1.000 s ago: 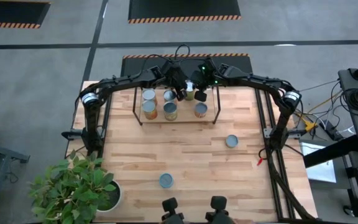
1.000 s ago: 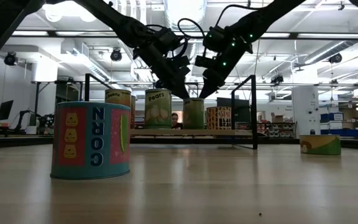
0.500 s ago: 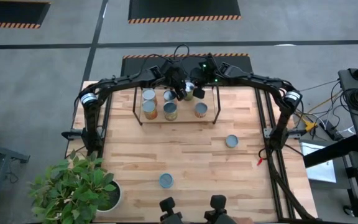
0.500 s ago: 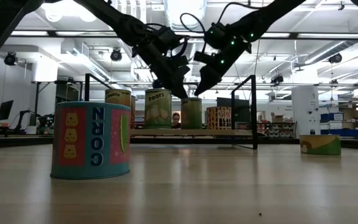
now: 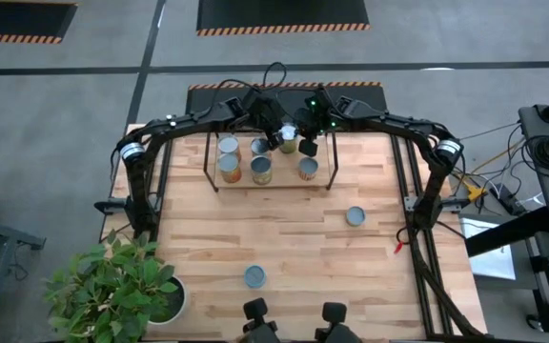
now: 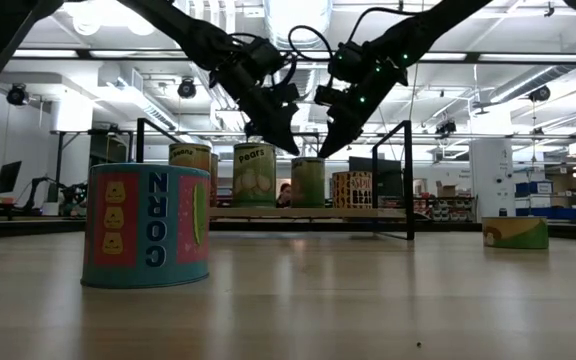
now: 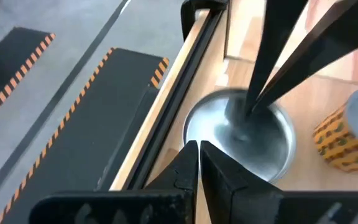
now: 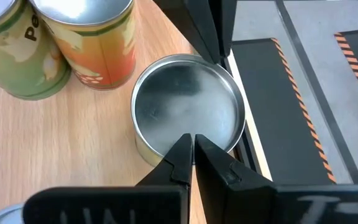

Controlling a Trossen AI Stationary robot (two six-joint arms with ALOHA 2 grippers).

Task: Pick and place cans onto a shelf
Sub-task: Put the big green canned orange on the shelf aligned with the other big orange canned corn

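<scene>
The wooden table (image 5: 284,238) carried everything, and both dark arms reached from its side edges up and inward, meeting over the back of the shelf (image 5: 270,181), a low rack of thin black rods with a light board at the table's far middle. The left gripper (image 5: 273,141) and the right gripper (image 5: 296,133) slanted down toward each other, tips close together just above one green-sided can (image 6: 308,182) at the back of the board; in the low view neither tip touched its top. In both wrist views each gripper's two fingers were pressed together with nothing between them, over that can's silvery lid. Five more cans stood on the shelf: two orange ones (image 5: 229,168) toward the left, an orange can (image 6: 254,175) beside the green one, a pears can (image 5: 261,171) at front middle and another can (image 5: 307,169) at front right. Off the shelf, a small can (image 5: 355,217) sat on the right of the table, and a corn can (image 6: 148,226) stood well apart near the front edge. All the cans stood upright, long axes vertical and round tops facing up
</scene>
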